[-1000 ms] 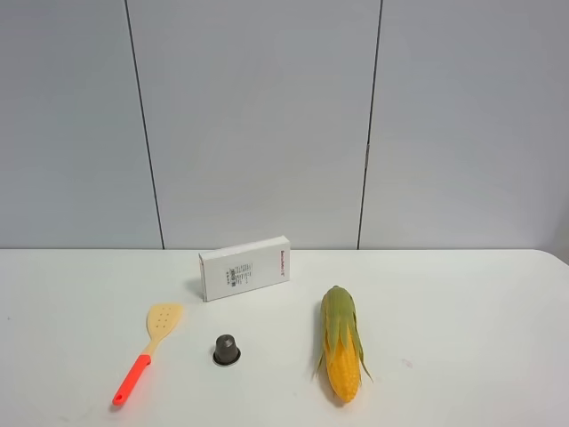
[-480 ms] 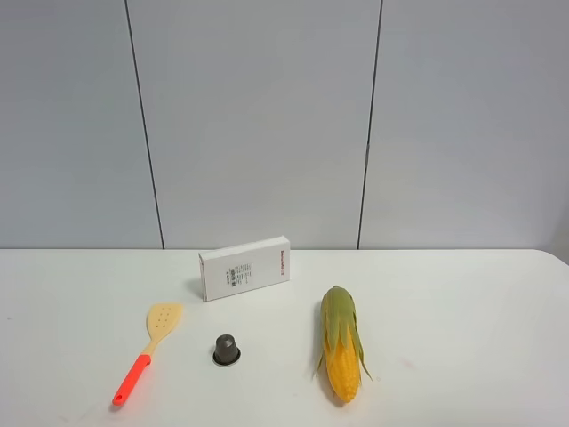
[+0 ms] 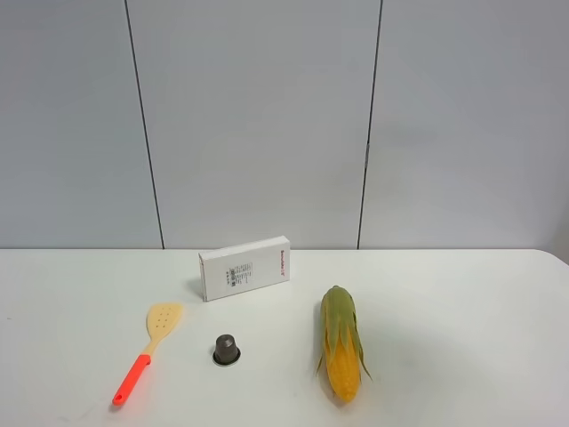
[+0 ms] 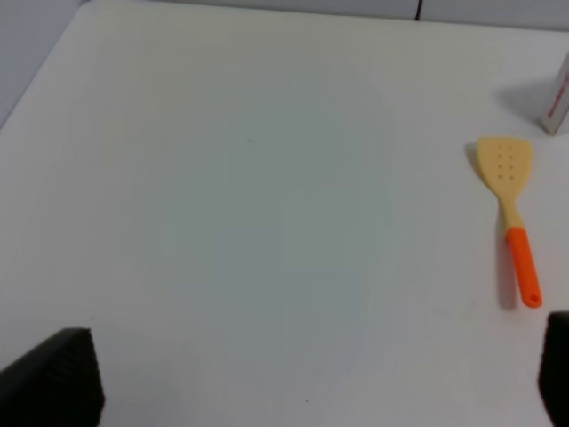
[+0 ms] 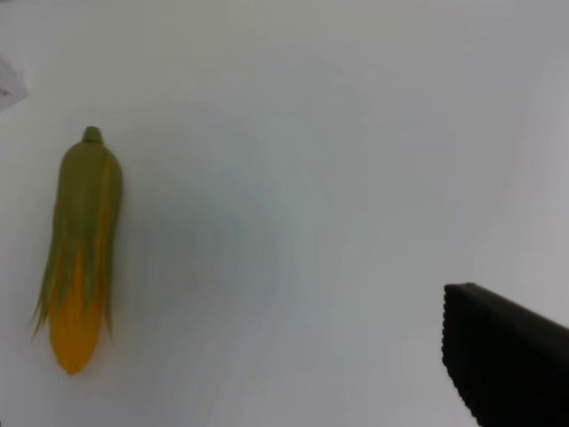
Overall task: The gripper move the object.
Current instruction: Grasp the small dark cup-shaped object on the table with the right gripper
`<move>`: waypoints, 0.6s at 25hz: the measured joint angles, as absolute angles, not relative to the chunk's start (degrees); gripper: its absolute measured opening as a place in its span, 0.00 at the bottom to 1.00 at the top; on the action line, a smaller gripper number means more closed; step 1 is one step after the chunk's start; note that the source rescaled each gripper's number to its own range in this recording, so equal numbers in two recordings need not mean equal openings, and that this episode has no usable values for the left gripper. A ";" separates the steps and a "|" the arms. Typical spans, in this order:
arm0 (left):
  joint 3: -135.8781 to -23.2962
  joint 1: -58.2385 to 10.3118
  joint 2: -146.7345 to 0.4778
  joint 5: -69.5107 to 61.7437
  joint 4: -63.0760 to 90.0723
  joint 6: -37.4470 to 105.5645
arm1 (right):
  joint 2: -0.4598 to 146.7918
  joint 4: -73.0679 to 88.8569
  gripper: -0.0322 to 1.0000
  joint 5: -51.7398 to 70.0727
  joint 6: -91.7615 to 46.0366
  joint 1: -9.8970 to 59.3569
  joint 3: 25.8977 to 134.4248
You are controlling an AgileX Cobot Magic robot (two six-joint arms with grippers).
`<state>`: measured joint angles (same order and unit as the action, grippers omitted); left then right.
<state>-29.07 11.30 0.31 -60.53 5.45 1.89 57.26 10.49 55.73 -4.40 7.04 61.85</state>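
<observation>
We found the left claw spread wide. Its two black fingertips sat at opposite edges of the left wrist view with only bare white counter between them, so it gripped nothing. Only one black toothed finger of the right claw showed, and we could not tell whether that claw was open or closed. Neither arm appeared in the high view, so we judged both to be held back from the things, with no approach begun.

In the high view, the tiny dark grey-brown tapered capsule stood on its flared rim with the narrow end up, and nothing touched it. The yellow slotted spatula with the orange-red handle lay near it at 9 o'clock. The white rectangular cardboard box stood on edge at 12 o'clock. The yellow corn cob in its green husk lay farther off at 3 o'clock.

The gaps on either side looked wide enough for fingers to come down around the capsule. The left wrist view held the spatula and a corner of the box, so we took the left claw to be the better placed of the two. The right wrist view held the cob and a small corner of the box.
</observation>
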 joint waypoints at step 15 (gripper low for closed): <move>-29.07 11.30 0.31 -60.53 5.45 1.89 | 105.76 7.91 1.00 56.48 -7.07 38.41 102.74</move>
<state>-29.07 11.30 0.31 -60.53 5.45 1.89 105.76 7.91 56.48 -7.07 38.41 102.74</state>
